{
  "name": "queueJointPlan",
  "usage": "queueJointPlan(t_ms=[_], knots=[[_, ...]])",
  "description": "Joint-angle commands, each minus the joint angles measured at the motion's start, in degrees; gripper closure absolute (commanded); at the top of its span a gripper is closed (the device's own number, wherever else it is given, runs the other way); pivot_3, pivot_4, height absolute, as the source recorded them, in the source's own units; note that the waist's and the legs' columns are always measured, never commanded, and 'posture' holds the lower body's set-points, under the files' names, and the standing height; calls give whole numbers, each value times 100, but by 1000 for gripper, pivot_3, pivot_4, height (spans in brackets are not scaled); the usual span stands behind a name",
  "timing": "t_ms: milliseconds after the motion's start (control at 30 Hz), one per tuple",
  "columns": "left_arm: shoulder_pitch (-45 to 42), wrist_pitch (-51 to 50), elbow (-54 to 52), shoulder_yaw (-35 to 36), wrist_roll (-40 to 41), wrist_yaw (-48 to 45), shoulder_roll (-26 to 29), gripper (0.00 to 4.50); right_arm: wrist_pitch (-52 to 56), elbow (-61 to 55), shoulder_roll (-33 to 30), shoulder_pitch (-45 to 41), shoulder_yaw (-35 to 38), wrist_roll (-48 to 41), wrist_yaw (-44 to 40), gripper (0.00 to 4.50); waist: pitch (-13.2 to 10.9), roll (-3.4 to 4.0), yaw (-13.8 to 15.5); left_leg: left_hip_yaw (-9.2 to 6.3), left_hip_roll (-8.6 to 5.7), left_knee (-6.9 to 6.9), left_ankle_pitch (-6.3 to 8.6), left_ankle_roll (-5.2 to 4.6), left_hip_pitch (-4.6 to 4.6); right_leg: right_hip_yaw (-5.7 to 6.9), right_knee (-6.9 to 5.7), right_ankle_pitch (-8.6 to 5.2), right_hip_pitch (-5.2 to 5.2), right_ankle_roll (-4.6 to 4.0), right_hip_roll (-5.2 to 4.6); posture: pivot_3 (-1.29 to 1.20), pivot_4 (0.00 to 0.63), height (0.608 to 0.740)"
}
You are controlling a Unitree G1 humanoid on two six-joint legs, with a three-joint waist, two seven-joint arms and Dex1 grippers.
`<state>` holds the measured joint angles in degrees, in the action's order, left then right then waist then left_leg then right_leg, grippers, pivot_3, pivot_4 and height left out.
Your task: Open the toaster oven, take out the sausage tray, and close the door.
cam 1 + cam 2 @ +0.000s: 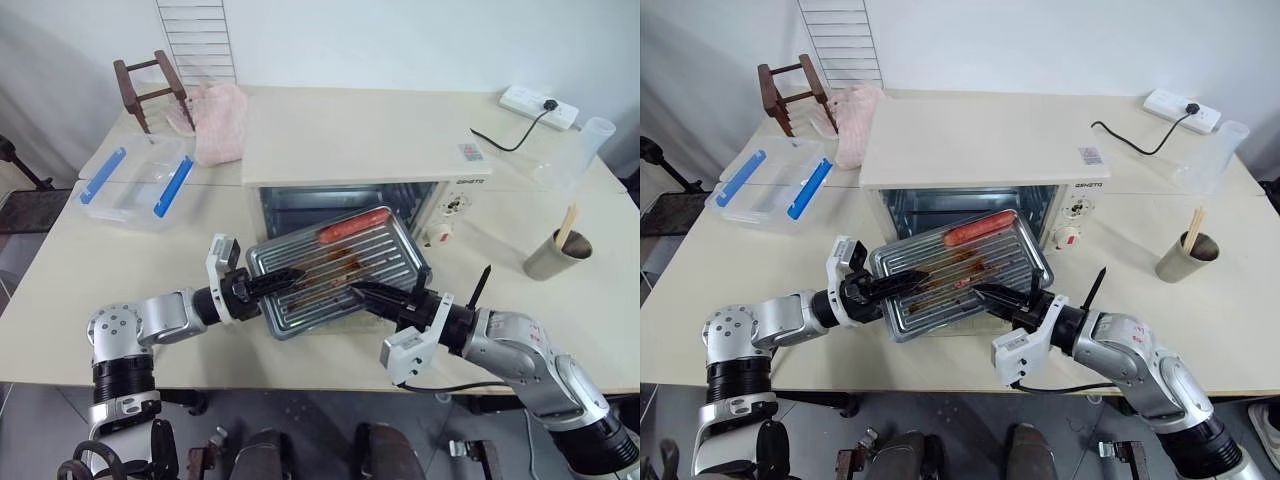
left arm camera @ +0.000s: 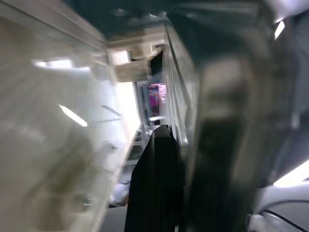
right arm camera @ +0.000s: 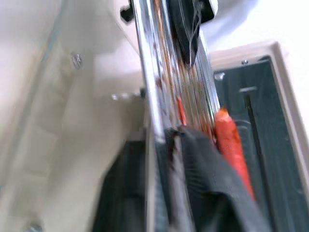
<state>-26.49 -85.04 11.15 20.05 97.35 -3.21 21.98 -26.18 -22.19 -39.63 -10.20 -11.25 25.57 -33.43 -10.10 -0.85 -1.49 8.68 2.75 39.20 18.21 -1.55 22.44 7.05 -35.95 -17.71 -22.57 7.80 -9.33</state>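
With the left gripper (image 1: 283, 283) clenched on the tray (image 1: 335, 270), the right gripper (image 1: 372, 294), seemingly loosening, should release only once the tray sits level.

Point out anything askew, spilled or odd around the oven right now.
The sausage tray hangs tilted in front of the toaster oven, with the left gripper and right gripper at opposite edges. The sausage lies at its far rim. Brown grease streaks mark the ridges. Nothing has spilled on the table.

Ridged silver sausage tray (image 1: 335, 268), brown-stained, red sausage (image 1: 352, 227); cream-white toaster oven (image 1: 350, 150).
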Motion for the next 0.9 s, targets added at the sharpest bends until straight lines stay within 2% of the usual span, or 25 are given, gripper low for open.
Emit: queueJointPlan(t_ms=[33, 100, 267, 300, 433, 533, 633, 767, 900], knots=[[182, 445, -233, -288, 1118, 491, 304, 4500, -118, -151, -174, 85, 270, -364, -34, 2231, 0, 0, -1, -2, 0, -2, 1, 0, -10, 0, 2, 0, 11, 0, 0, 0, 150, 740], [299, 670, -276, -409, 1484, 665, 487, 4500, -109, -94, -281, 160, 448, -599, -65, 1671, 0, 0, -1, -5, 2, -2, 0, 0, -15, -4, 2, 0, 16, 0, -2, 0, 150, 740], [777, 735, -356, -196, 1565, 363, 1011, 4500, -237, 342, -703, 708, 1233, -1475, -170, 61, 0, 0, 7, -5, -5, -2, 0, 0, -16, -18, 2, 0, 17, 0, -1, 0, 150, 740], [937, 698, -381, -74, 1565, 198, 1147, 4500, -326, 501, -833, 903, 1379, -1700, -266, 21, 0, 0, 6, -5, -6, -2, 0, 0, -16, -18, 3, 0, 18, 0, 0, 0, 150, 740], [1490, 533, -336, 324, 1565, -541, 1558, 4500, -282, 948, -957, 1310, 1727, -2386, -477, 21, 0, 0, -1, -2, -8, -7, 0, 0, -15, -19, 9, -2, 16, -3, 9, 0, 150, 740], [2067, 591, -395, 606, 1565, -752, 1729, 4500, -64, 1310, -901, 1318, 1842, -2757, -577, 21, 0, 2, -46, 11, -4, -6, -3, 2, -24, -31, 7, -7, 17, -11, 11, 0, 150, 740], [2634, 806, -567, 972, 1565, -854, 1648, 4500, 377, 1591, -752, 1194, 1901, -3174, -643, 21, -1, 2, -32, 16, 9, -9, -2, 3, -29, -40, 7, -9, 14, -14, 13, 0, 150, 740], [3440, 1198, -979, 1589, 1565, -876, 1227, 4500, 734, 2061, -630, 1032, 1819, -3514, -970, 21, -1, 3, 3, 16, 6, -8, -1, 3, -27, -52, 11, -10, 12, -16, 5, 0, 150, 740], [3978, 1586, -1401, 2088, 1565, -787, 629, 4500, 1048, 2374, -508, 840, 1742, -3861, -1360, 1313, -1, 3, -7, 8, 1, -9, 1, 4, -26, -68, 29, -10, 13, -16, 0, 0, 150, 740]])
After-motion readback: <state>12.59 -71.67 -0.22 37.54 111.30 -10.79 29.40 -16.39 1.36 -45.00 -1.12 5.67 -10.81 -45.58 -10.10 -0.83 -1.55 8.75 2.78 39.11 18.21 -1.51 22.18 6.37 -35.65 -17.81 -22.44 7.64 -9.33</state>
